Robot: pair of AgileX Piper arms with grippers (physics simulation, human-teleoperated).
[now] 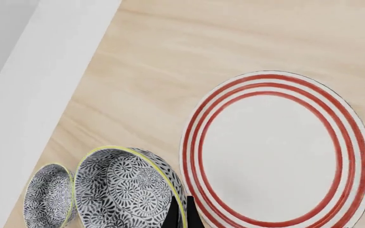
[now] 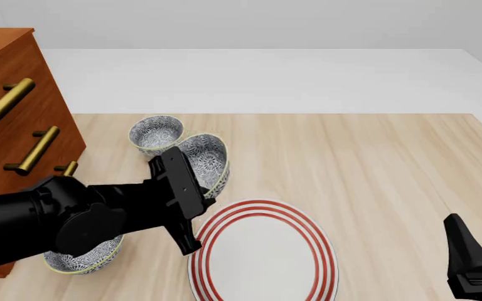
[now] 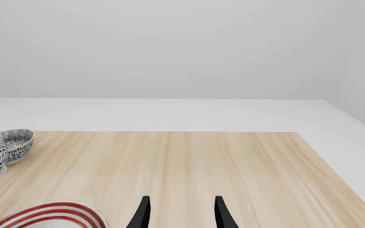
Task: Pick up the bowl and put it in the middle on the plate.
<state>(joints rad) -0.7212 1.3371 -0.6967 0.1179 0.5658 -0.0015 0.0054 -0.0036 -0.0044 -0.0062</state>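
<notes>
three patterned bowls on the table. the bowl (image 2: 208, 160) that matters is tipped on edge, left of centre in the front frame, mouth facing upper left, just above the plate (image 2: 262, 254). left gripper (image 1: 183, 213) has its jaws pinched narrow on that bowl's rim. right gripper (image 3: 179, 211) sits lower right, jaws spread and holding nothing, well apart from the bowl.
</notes>
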